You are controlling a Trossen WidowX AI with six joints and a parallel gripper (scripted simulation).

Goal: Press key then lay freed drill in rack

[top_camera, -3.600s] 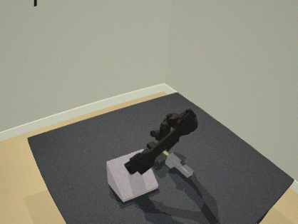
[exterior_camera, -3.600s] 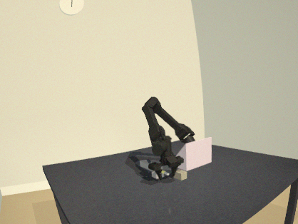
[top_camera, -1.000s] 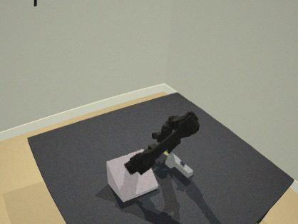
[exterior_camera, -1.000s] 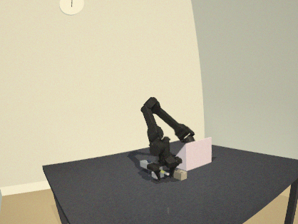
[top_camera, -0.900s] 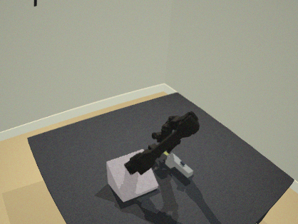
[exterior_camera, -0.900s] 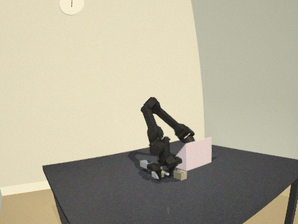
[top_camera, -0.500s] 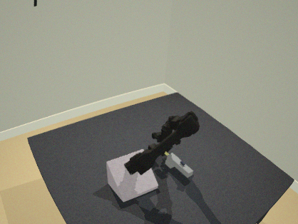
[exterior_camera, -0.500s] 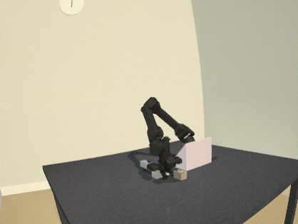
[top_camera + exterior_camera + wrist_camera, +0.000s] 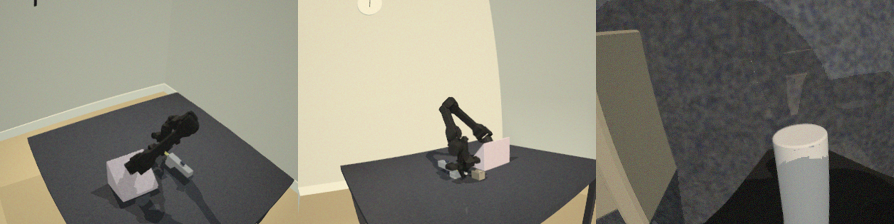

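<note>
A pale grey cylinder with a white end, which appears to be the drill [image 9: 804, 187], stands between my fingertips in the wrist view. My gripper [image 9: 791, 156] [image 9: 463, 175] is shut on it, low over the table. The long grey block [image 9: 180, 165] has a small dark patch on top and a yellow bit near one end. Two pale parts beside my gripper show in the exterior view. A tan block [image 9: 478, 175] [image 9: 631, 100] is beside my gripper, at the left edge of the wrist view. I cannot tell which block is the rack. The key is not clearly visible.
A pale pink wedge-shaped block [image 9: 119, 175] [image 9: 497, 153] stands close to the arm, which partly covers it in the top view. The dark table [image 9: 85, 125] [image 9: 394, 185] carries everything. The arm and its shadows hide part of the work area.
</note>
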